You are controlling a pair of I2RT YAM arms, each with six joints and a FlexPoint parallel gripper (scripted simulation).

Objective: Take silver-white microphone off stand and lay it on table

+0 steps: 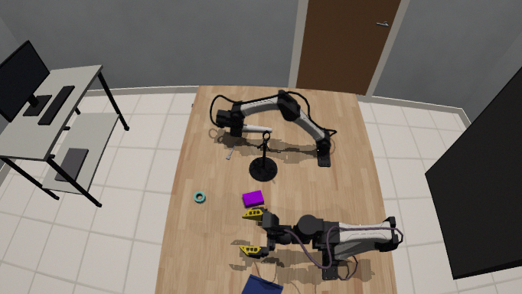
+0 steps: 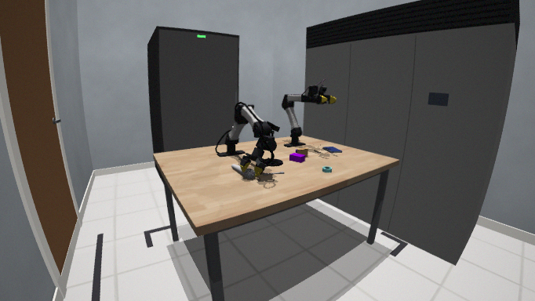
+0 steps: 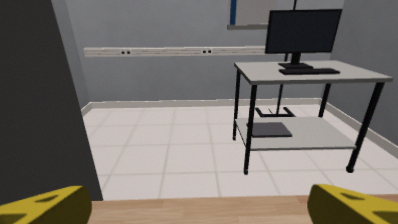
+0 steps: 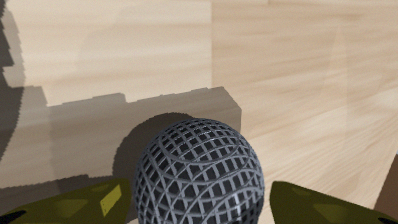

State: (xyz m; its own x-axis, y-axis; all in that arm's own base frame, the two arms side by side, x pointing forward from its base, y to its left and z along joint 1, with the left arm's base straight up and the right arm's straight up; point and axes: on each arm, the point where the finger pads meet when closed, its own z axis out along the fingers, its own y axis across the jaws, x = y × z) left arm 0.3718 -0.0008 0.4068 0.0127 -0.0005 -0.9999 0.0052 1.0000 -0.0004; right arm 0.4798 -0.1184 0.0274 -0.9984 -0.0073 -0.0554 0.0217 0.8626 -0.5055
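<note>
Close in, at the right wrist, saw the mesh head of the silver-white microphone (image 1: pixel 257 129) (image 2: pixel 237 168) (image 4: pixel 200 175) between the parted fingers of the right gripper (image 1: pixel 236 132) (image 2: pixel 251 172) (image 4: pixel 200 188). Made out narrow gaps on both sides of the head; judged the grip open, holding nothing. Found the microphone off its stand and lying lengthwise, low at the wooden table (image 1: pixel 344 199) (image 2: pixel 220 196) (image 3: pixel 200 210) (image 4: pixel 300 60). Could not tell whether fully resting on it.

Noted a slim grey tool (image 1: pixel 230 151) (image 2: pixel 277 172) near the head; could not rule on contact. Spotted a teal ring (image 1: pixel 195 197) (image 2: pixel 323 169) lying flat, well apart from both. Found the black stand (image 1: pixel 263 168) (image 2: pixel 273 162) upright on its round base, with its top ring near the handle in the top view. Past it, logged a purple block (image 1: pixel 252 199) (image 2: pixel 297 157), a brown block (image 2: pixel 302 152), then a flat blue item (image 1: pixel 262 285) (image 2: pixel 333 150).

Farther off, saw the left gripper (image 1: pixel 242 232) (image 2: pixel 329 99) (image 3: pixel 199 194) raised above the table, wide open and holding nothing. Beyond, from the left wrist, sighted a side table (image 1: pixel 76 70) (image 3: pixel 310 72) bearing a monitor (image 1: pixel 24 80) (image 3: pixel 304 31).
</note>
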